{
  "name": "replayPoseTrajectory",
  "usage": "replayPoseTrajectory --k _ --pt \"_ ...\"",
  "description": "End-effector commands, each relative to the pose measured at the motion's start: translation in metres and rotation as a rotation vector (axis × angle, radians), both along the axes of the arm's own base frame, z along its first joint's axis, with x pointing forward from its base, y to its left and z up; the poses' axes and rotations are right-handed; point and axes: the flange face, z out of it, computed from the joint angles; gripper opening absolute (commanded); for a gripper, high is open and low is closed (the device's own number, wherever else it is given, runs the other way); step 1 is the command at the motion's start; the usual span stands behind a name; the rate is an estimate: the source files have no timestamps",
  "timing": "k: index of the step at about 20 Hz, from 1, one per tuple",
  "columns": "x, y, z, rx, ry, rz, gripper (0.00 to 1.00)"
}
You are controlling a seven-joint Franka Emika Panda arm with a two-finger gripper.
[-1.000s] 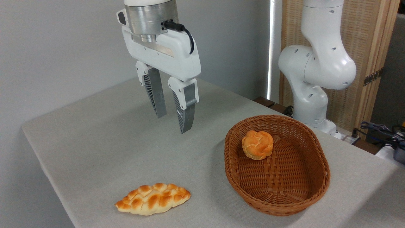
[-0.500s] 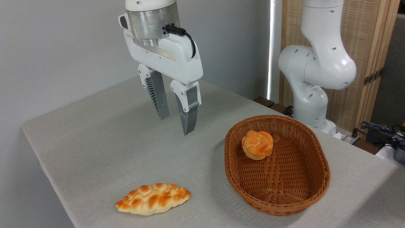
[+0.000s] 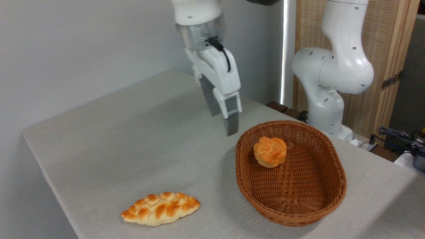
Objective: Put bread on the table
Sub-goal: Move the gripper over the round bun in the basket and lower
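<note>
The bread [image 3: 270,151], a small round orange-golden bun with a knotted top, lies inside the brown wicker basket [image 3: 339,172], toward its far end. My gripper [image 3: 223,124] hangs above the grey-beige table [image 3: 126,132], just left of the basket's far-left rim and higher than the bun. It is turned nearly edge-on to the camera. Its two grey fingers [image 3: 231,124] stand apart, open, with nothing between them.
A longer, paler braided loaf [image 3: 161,208] lies on the cloth near the front edge. The arm's white base [image 3: 327,109] stands behind the basket at the right. Cables and gear [image 3: 403,139] sit at the far right.
My gripper has swung to the right toward the basket and rotated, so the fingers now line up nearly edge-on. The bun, basket and braided loaf have not moved.
</note>
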Motion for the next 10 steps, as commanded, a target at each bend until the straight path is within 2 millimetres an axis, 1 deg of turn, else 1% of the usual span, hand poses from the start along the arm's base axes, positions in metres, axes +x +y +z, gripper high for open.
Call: replayPoseTrajectory --k 1,2,5,8,10 --pt "-0.044 0.005 -0.027 -0.027 0.038 -0.158 1.00" --pt "-0.051 0.004 -0.037 -0.033 0.057 -0.179 1.00" --pt "-0.060 0.002 -0.063 -0.021 0.113 -0.245 1.00" --pt "-0.064 0.000 -0.084 0.033 0.163 -0.291 1.00" --pt "-0.064 0.000 -0.093 0.035 0.154 -0.295 1.00"
